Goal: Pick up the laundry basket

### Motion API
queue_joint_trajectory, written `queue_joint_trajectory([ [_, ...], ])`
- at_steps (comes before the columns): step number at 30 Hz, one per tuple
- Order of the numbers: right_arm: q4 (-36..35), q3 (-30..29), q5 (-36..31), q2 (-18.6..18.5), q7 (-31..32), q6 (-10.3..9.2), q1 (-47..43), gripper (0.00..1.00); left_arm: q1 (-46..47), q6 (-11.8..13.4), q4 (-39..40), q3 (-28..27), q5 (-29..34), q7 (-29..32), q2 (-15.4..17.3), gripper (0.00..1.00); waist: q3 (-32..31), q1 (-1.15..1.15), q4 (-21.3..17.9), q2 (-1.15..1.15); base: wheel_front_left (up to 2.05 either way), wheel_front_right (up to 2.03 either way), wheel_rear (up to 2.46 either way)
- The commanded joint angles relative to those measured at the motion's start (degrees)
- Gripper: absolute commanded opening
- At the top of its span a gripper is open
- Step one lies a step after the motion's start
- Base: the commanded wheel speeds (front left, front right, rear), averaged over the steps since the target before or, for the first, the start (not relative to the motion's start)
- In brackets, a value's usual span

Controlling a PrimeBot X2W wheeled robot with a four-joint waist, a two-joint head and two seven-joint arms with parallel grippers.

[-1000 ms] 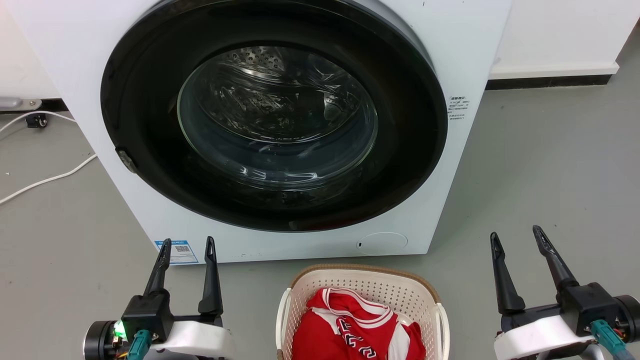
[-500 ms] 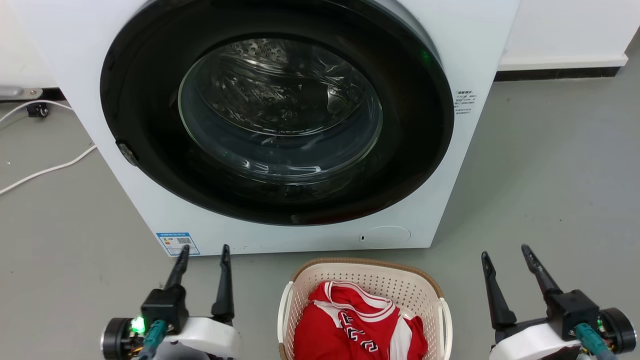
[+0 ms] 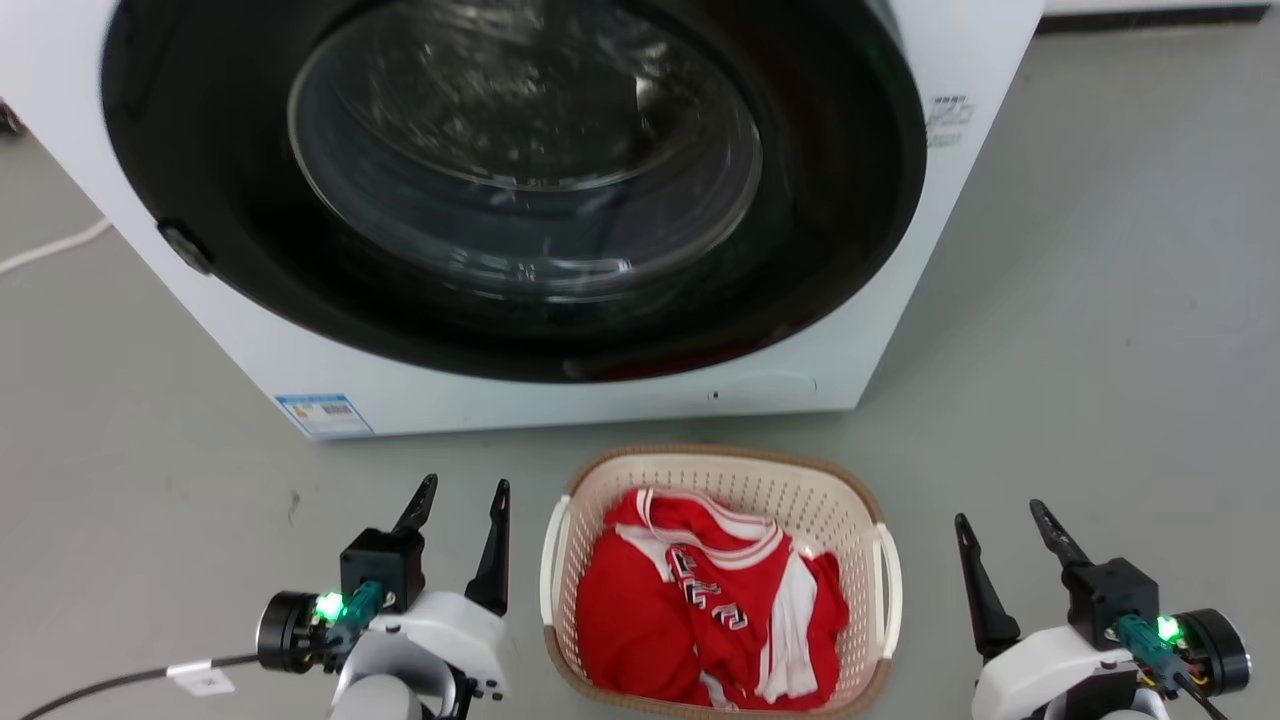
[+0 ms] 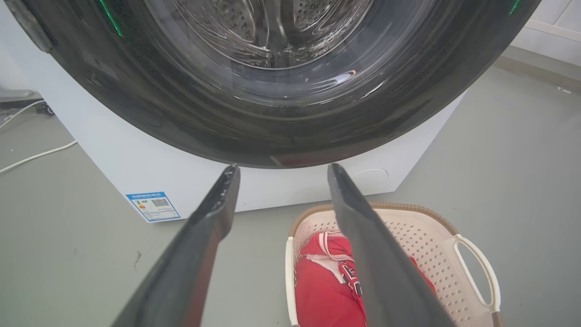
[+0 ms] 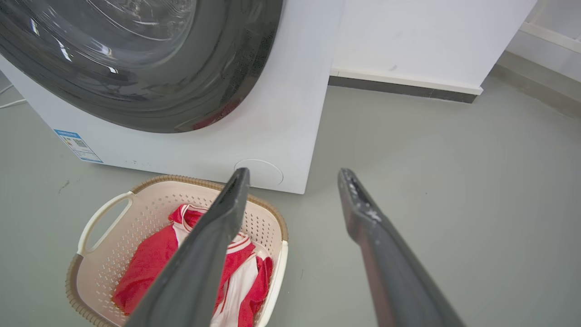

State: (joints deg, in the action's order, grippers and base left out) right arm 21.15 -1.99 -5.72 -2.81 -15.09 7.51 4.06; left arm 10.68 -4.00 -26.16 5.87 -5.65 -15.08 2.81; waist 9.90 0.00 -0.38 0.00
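Laundry basket [image 3: 740,488] is sitting on the floor [image 3: 1100,300] just before the washing machine [image 3: 600,405], holding a red jersey [image 3: 640,610], while the left gripper [image 3: 464,492] and right gripper [image 3: 1000,515] are hovering spread and empty on either side, likely lining up for its side handles [image 3: 888,590].

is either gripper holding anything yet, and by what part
Nothing is held. The left gripper and right gripper are both open, on either side of the basket, touching neither handle.

Cream-white laundry basket [image 3: 770,495] dotted with small holes (its rim a tan woven look), red garment [image 3: 640,610] with white stripes, white washing machine [image 3: 450,402] with a glossy black door ring, plain grey floor [image 3: 1100,300].
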Motion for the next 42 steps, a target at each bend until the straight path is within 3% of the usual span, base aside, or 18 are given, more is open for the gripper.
queue_joint_trajectory([
  [1, 0.7, 0.0, -0.2, -0.1, -0.1, -0.04, 0.7, 1.0, 1.0, -0.1, -0.5, 0.1, 0.1, -0.1, 0.1, 1.0, 2.3, 0.0, -0.5, 0.0, 0.0, 0.0, 0.0],
  [28, 26.6, 1.2, -4.5, -0.1, -0.1, -0.04, 22.6, 1.0, 25.2, -3.2, -29.5, 3.3, 0.4, -0.1, 1.5, 1.0, 25.3, 0.0, -2.2, 0.0, 0.0, 0.0, 0.0],
  [42, 35.5, 2.1, -4.6, -0.1, -0.1, -0.04, 31.6, 1.0, 33.6, -3.4, -38.7, 7.0, -1.0, -0.1, 1.8, 1.0, 32.1, 0.0, -2.5, 0.0, 0.0, 0.0, 0.0],
])
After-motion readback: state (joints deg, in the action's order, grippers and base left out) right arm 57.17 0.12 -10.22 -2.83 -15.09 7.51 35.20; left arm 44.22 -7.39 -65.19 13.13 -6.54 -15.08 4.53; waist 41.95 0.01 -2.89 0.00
